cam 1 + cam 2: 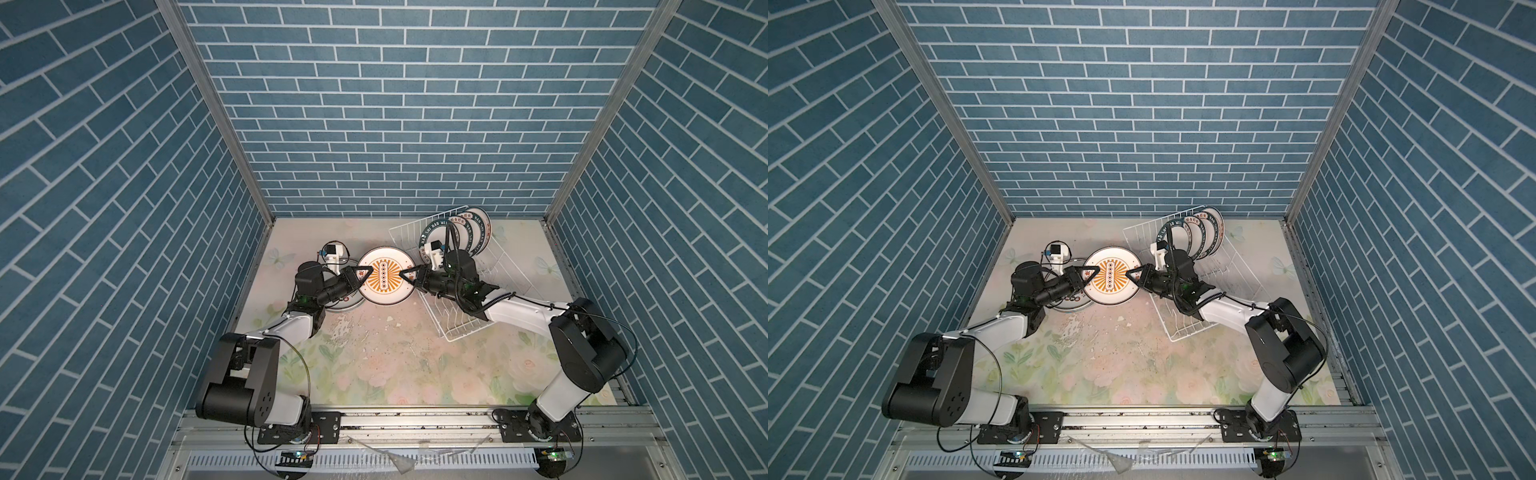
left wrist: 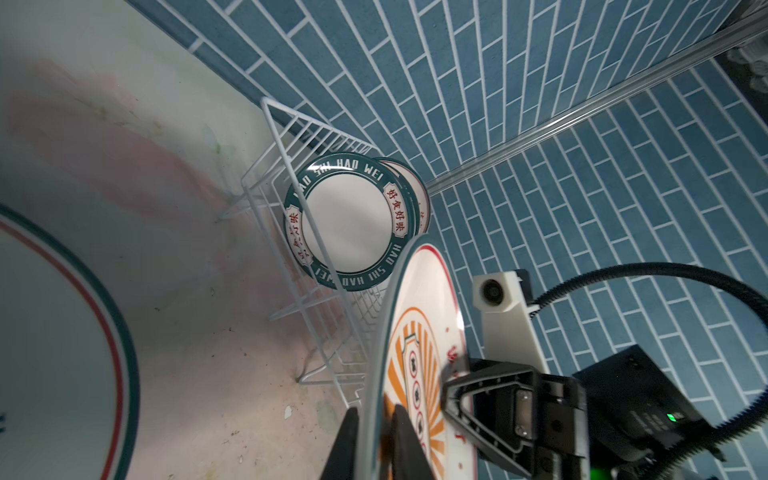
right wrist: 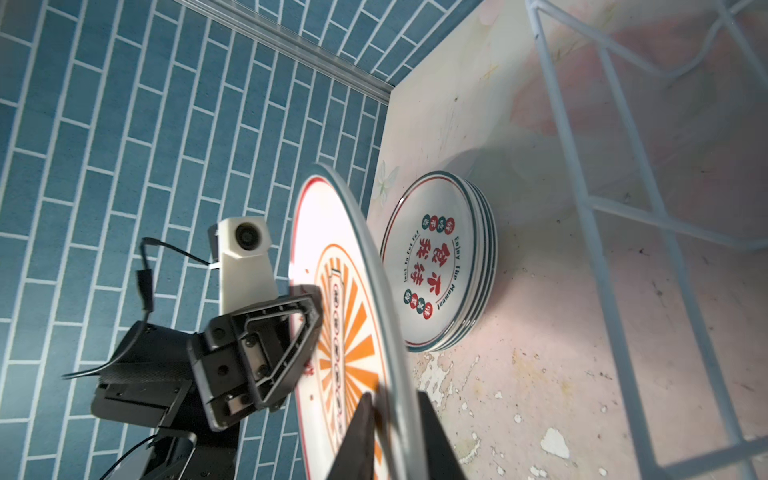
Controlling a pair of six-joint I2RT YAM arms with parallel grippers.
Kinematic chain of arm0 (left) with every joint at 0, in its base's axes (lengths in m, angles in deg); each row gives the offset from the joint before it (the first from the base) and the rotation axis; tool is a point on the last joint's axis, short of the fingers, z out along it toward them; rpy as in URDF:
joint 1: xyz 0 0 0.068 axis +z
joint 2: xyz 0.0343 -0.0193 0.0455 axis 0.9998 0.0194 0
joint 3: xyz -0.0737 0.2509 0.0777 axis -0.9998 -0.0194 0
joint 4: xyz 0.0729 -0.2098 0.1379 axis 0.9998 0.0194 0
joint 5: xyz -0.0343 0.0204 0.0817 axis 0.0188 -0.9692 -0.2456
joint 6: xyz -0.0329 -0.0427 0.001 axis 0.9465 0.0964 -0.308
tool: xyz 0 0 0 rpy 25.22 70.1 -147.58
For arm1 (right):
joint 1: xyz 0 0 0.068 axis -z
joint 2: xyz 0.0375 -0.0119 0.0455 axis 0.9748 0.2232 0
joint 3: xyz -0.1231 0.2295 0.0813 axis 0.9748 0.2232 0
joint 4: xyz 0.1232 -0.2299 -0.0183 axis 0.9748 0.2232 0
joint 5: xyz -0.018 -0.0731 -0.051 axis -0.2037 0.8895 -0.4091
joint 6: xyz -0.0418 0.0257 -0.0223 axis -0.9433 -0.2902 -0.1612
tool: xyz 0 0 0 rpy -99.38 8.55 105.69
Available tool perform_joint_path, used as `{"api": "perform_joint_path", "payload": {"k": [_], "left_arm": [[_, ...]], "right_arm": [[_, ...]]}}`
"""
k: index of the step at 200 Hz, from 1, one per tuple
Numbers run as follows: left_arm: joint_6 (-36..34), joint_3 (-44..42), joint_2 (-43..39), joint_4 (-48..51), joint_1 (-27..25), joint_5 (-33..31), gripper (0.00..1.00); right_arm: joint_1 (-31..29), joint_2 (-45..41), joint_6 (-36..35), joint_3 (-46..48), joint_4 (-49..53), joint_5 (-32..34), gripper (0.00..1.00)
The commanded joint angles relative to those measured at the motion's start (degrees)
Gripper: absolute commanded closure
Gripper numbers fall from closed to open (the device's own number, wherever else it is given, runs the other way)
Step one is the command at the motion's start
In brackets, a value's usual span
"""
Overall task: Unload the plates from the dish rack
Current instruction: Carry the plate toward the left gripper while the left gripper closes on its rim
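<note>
**Orange sunburst plate (image 1: 384,276) held above the desk (image 1: 374,361)**

The left gripper (image 1: 362,275) pinches one rim, face up. The right gripper (image 1: 404,275) straddles the opposite rim; whether it presses is unclear. A stack of plates (image 3: 436,266) lies under the left arm. The dish rack (image 1: 457,326), just beside the right gripper, holds several upright plates (image 1: 471,237).

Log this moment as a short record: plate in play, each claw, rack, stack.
plate in play: sunburst plate, held above the table
left claw: shut on its rim
right claw: astride the opposite rim; grip unclear
rack: about four plates upright at its far end
stack: unloaded plates lying flat, face up, on the left side
</note>
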Motion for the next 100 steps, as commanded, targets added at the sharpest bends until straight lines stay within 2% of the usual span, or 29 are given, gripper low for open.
{"api": "perform_joint_path", "payload": {"k": [1,35,64,80,100], "left_arm": [[-0.19,0.77,0.57,-2.15,-0.69,2.25,0.92],[-0.88,1.28,0.86,-1.07,-0.73,2.62,1.00],[-0.76,1.56,-0.46,0.06,-0.74,2.56,1.00],[-3.31,2.66,-2.29,6.13,-0.81,1.70,1.00],[-9.26,5.23,-5.33,19.07,-1.24,-1.80,1.00]], "right_arm": [[-0.85,-0.56,-2.29,-4.84,-2.59,-2.59,0.74],[-0.15,-1.50,-5.97,-5.81,0.84,-2.32,0.53],[1.41,-6.24,-14.41,-6.02,10.60,2.61,0.47],[2.33,-10.07,-19.65,-6.28,17.38,7.30,0.45],[3.37,-14.70,-25.28,-7.22,26.41,14.84,0.41]]}}
